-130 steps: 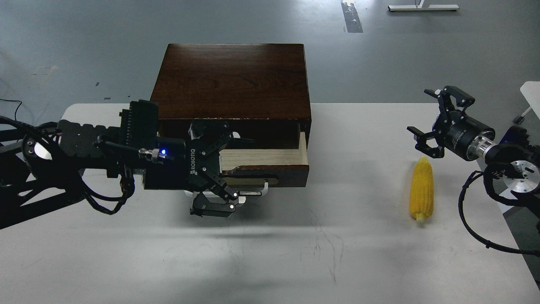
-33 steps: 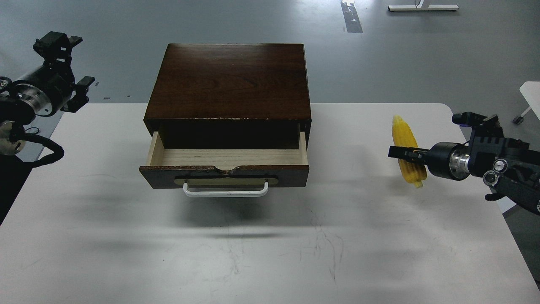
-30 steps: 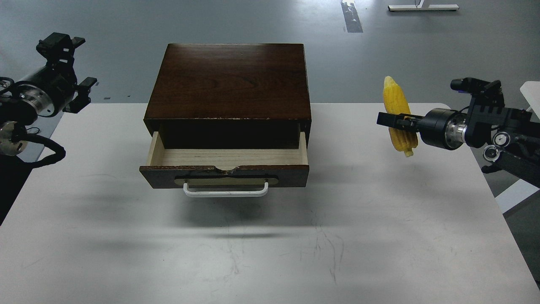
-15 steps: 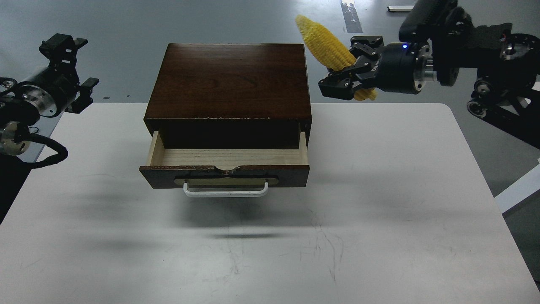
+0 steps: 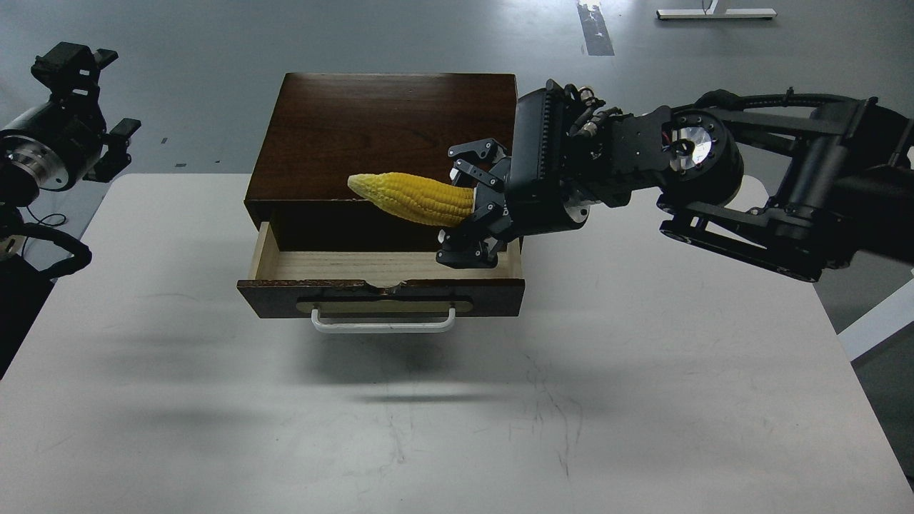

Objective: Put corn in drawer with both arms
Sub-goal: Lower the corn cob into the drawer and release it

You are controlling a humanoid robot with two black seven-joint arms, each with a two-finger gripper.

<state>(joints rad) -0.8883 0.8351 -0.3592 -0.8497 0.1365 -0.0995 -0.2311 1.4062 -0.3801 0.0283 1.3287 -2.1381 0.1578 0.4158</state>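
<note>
The drawer (image 5: 380,297) of the dark brown cabinet (image 5: 389,135) is pulled open, showing its pale wood inside and white bar handle (image 5: 383,327). My right gripper (image 5: 473,207) is shut on the thick end of the yellow corn (image 5: 414,198). It holds the cob nearly level above the open drawer, tip pointing left. My left gripper (image 5: 84,86) is open and empty, raised off the table's far left corner.
The white table (image 5: 443,414) stretches in front of the drawer. My right arm (image 5: 750,185) reaches across the table's right rear. The grey floor lies behind the cabinet.
My right gripper has carried the corn from the table right of the cabinet up and left to over the open drawer, turning the cob sideways. My left gripper has moved well left, away from the drawer front.
</note>
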